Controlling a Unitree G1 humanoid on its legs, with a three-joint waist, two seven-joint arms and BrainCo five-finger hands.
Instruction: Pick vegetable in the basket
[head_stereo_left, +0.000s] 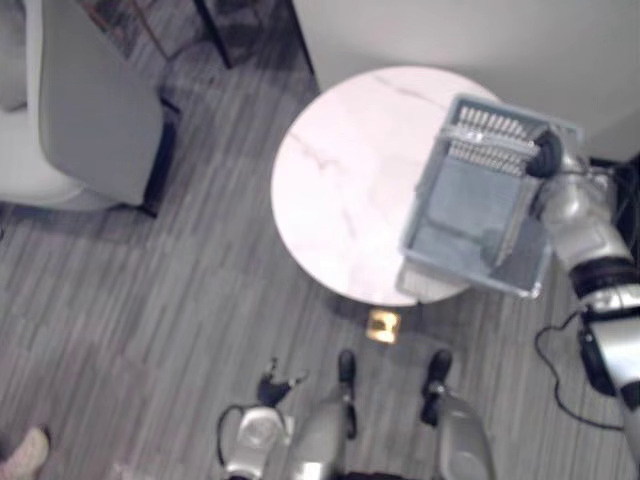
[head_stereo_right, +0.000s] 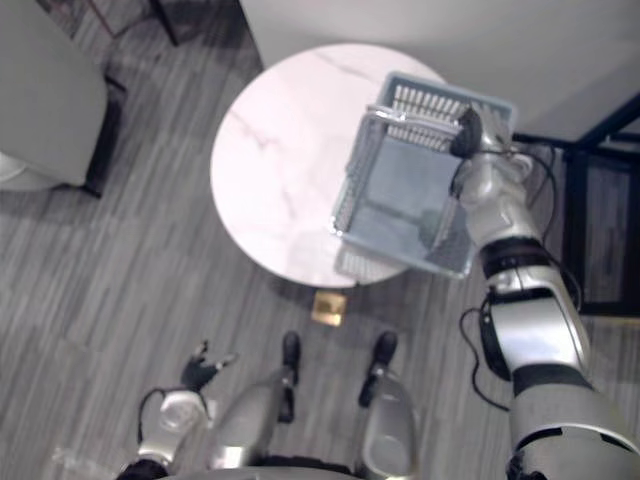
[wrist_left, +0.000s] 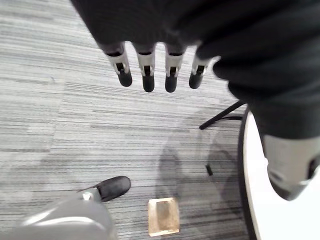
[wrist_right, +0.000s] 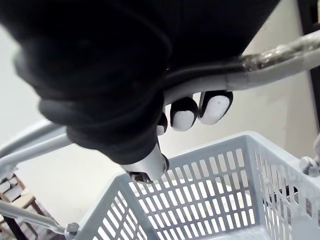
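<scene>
In the left eye view you see the round white table (head_stereo_left: 340, 170) with the grey basket (head_stereo_left: 487, 128) tilted over its right edge. Your right hand (head_stereo_left: 548, 155) is at the basket's far right corner. A grey chair (head_stereo_left: 90, 110) stands well apart on the left. A small tan block (head_stereo_left: 383, 325) lies on the striped floor (head_stereo_left: 150, 300) just past the table's near edge. Your left hand (head_stereo_left: 278, 384) hangs low, away from the table. The right eye view shows you the same basket with its slatted end wall farthest from you; you cannot tell whether its low near side touches the tabletop. In the left wrist view your left hand's fingers (wrist_left: 147, 75) point down at a slant, spread and relaxed, holding nothing, with the block on the floor beneath and the table's edge to one side. In the right wrist view your right hand's fingertips (wrist_right: 215, 107) are curled round the basket's metal handle (wrist_right: 270, 60), gripping it, and the basket's slotted wall hangs just beyond them.
</scene>
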